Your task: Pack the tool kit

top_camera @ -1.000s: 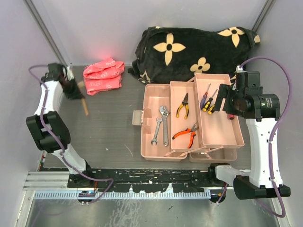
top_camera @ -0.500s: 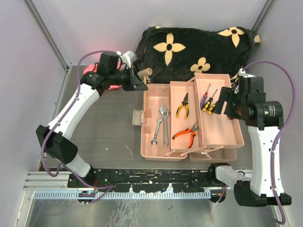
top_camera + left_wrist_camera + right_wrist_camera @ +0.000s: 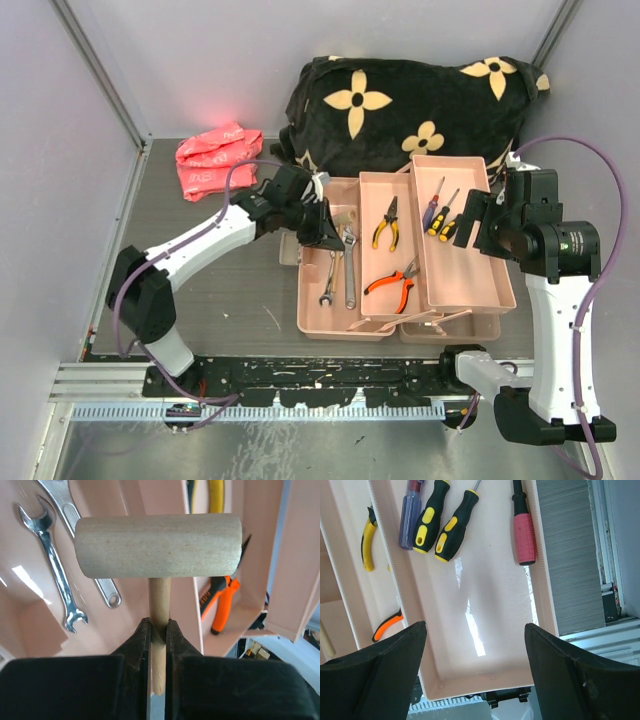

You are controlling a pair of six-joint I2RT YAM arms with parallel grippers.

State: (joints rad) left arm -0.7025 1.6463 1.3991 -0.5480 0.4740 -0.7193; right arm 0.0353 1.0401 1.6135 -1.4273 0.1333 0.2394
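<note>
Left jaws clamp pale wooden mallet [image 3: 157, 545] by its thin handle, right jaws apart; head beyond may pivot onto silver wrenches [image 3: 55, 570].

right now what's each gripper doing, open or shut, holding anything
left gripper: closed on the handle of the wooden mallet
right gripper: open, holding nothing, over the toolbox tray
</note>
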